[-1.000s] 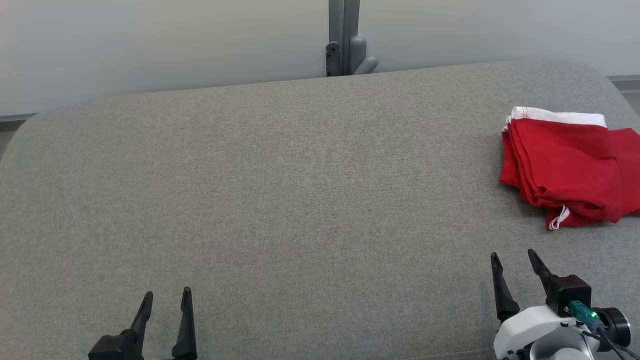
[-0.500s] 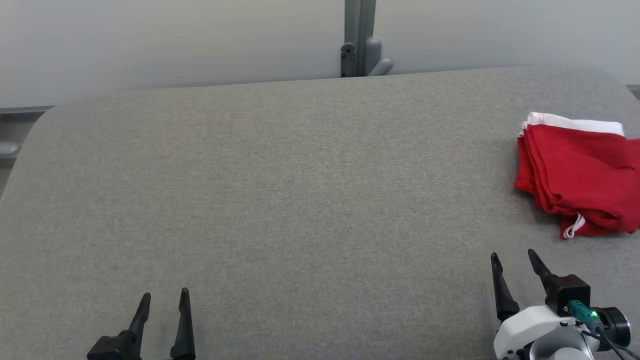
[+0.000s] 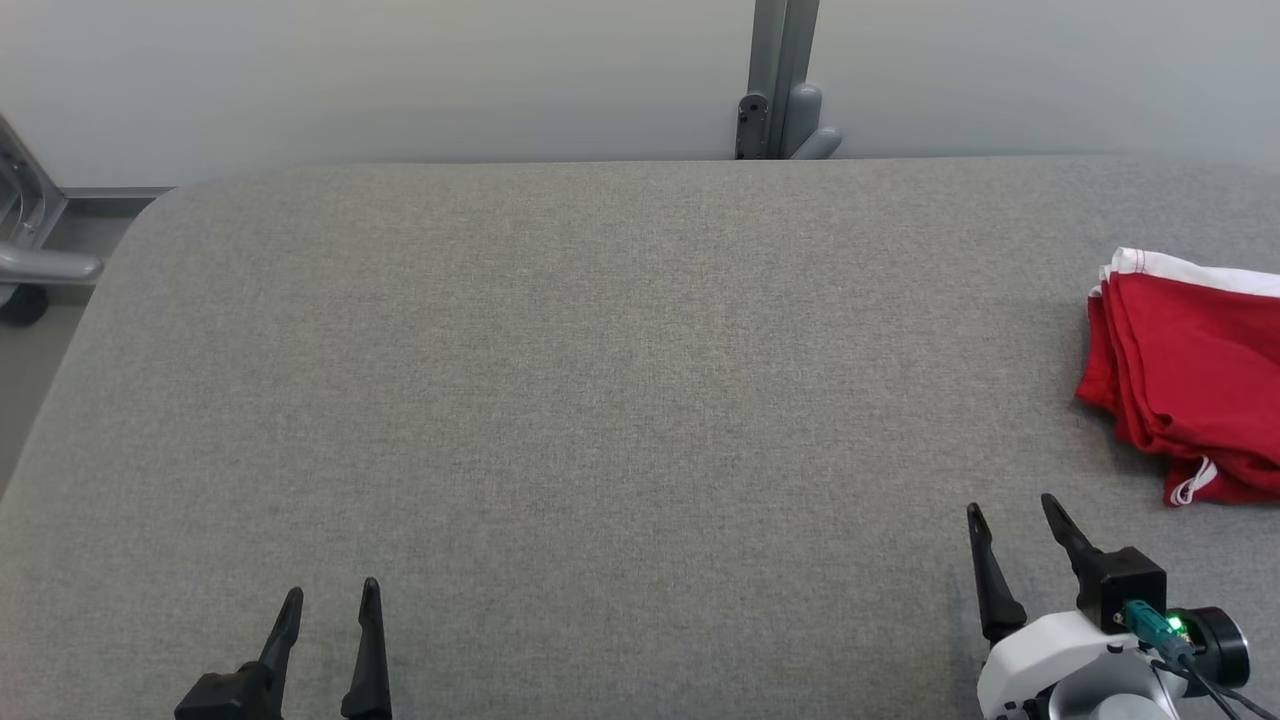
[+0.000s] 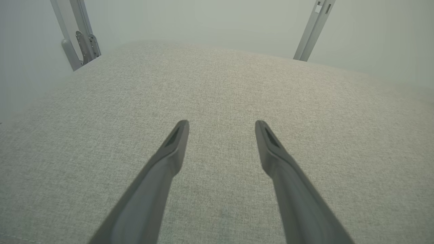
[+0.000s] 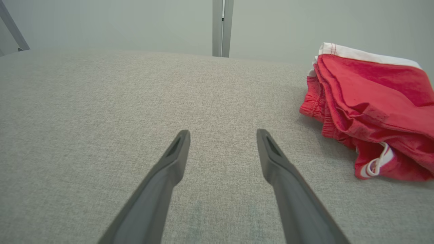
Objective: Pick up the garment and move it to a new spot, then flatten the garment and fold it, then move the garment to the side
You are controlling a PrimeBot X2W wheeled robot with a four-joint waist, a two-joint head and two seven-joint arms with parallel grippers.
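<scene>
The garment (image 3: 1195, 380) is red with a white band and a white drawstring, lying folded at the right edge of the grey padded table (image 3: 600, 380). In the right wrist view the garment (image 5: 373, 108) lies to the right of the fingers, apart from them. My right gripper (image 3: 1010, 510) stands open near the front right, a little short of the garment and to its left, holding nothing. At the front left, my left gripper (image 3: 330, 595) is open over bare fabric. Both wrist views show open jaws, left gripper (image 4: 222, 123) and right gripper (image 5: 223, 133).
A grey metal post with a bracket (image 3: 780, 90) stands behind the table's far edge against a pale wall. A metal frame part with a wheel (image 3: 30, 270) shows past the table's left corner. The table's rounded left edge (image 3: 60, 400) drops off to the floor.
The head camera has turned left, so the table, post and garment slide right in the picture. Both grippers stay open at the same places relative to the picture.
</scene>
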